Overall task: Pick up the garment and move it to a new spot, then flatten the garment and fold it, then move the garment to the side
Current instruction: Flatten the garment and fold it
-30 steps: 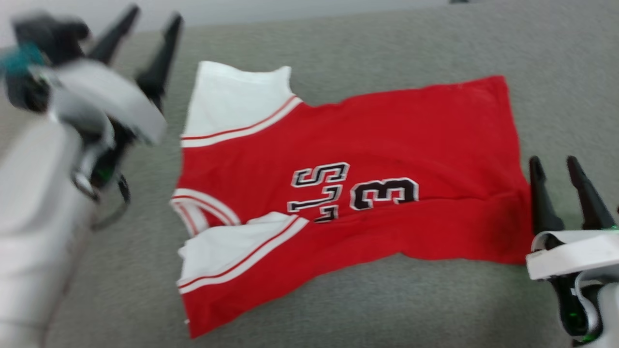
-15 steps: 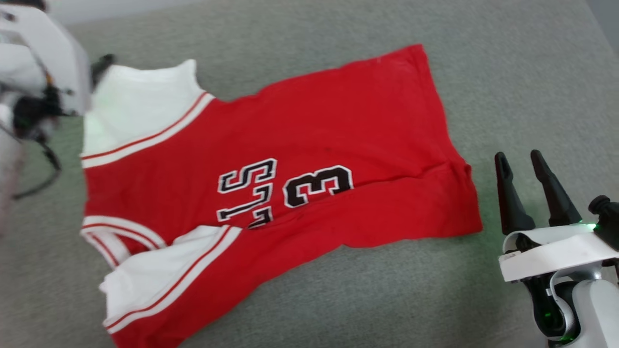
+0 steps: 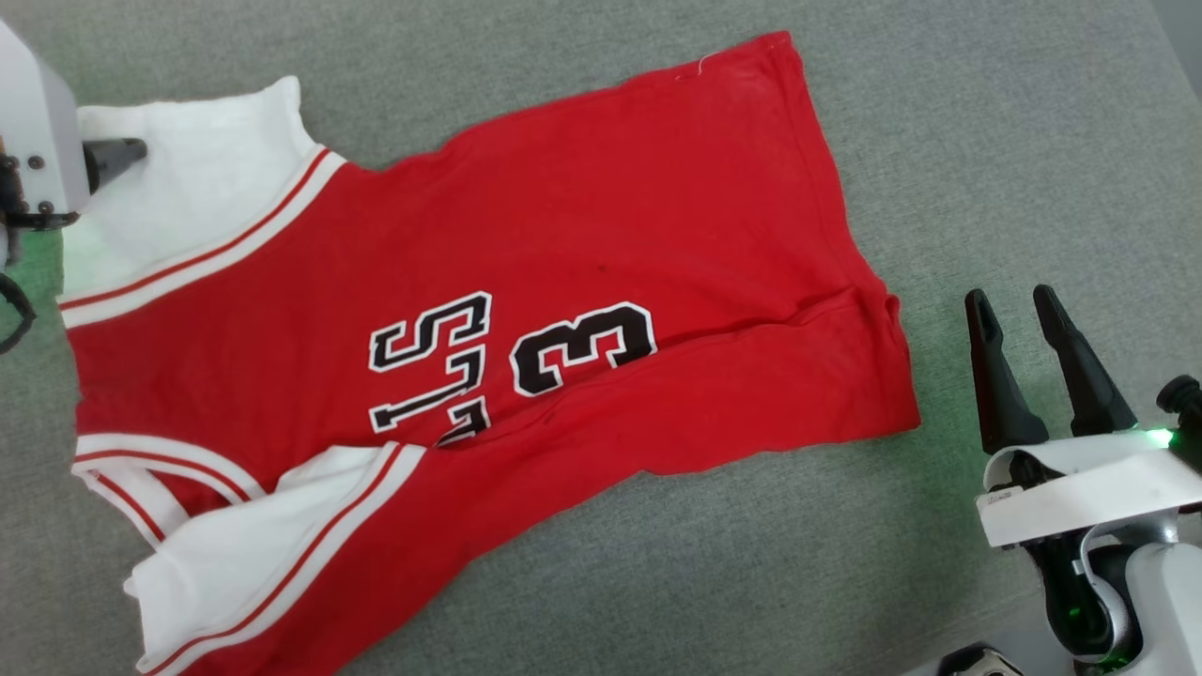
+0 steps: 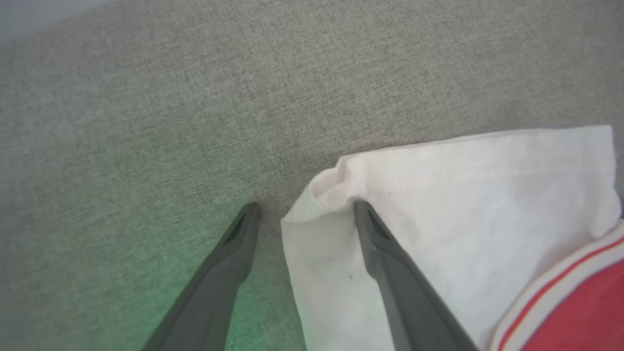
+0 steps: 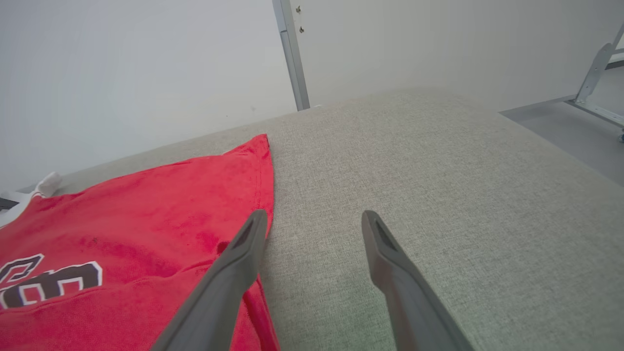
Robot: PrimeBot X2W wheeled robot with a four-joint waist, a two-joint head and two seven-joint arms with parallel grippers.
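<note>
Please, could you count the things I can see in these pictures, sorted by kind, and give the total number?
Garments: 1, the red jersey.
Grippers: 2, the left gripper and the right gripper, both with jaws open.
Surfaces: 1, the grey fabric surface.
Total: 4.

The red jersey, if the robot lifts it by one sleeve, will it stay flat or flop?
Probably flop: the jersey lies creased and folded over itself. Likely light too: its thin white sleeve corner curls up by the left gripper.
</note>
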